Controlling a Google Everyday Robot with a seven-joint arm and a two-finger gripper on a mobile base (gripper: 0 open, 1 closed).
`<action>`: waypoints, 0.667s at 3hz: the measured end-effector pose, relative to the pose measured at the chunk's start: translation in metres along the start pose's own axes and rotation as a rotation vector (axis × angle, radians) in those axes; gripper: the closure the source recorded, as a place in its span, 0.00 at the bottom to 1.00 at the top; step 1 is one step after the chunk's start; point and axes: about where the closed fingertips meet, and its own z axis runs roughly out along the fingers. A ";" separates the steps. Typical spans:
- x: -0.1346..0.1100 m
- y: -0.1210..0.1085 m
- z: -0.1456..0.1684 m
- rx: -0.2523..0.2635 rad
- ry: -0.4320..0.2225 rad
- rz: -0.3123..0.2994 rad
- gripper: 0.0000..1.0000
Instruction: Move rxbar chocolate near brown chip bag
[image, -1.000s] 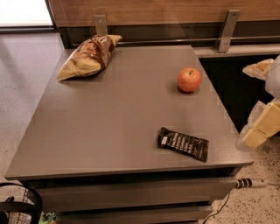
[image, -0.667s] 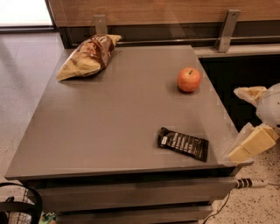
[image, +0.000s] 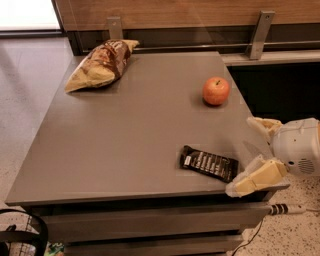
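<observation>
The rxbar chocolate, a flat black wrapper with white lettering, lies near the front right edge of the grey table. The brown chip bag, puffy, brown and tan, lies at the far left corner. My gripper is at the table's right front corner, just right of the bar. Its two cream fingers are spread apart and hold nothing. The nearer finger tip is close to the bar's right end.
A red-orange apple stands on the right side of the table, behind the bar. A wooden wall with metal brackets runs behind the table. A cable lies on the floor at the right.
My gripper has moved left from off the table's right side toward the bar. The bar, apple and chip bag have not moved.
</observation>
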 end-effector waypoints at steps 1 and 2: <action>0.001 0.004 0.022 0.010 -0.047 -0.013 0.00; 0.003 0.001 0.045 0.035 -0.113 -0.048 0.00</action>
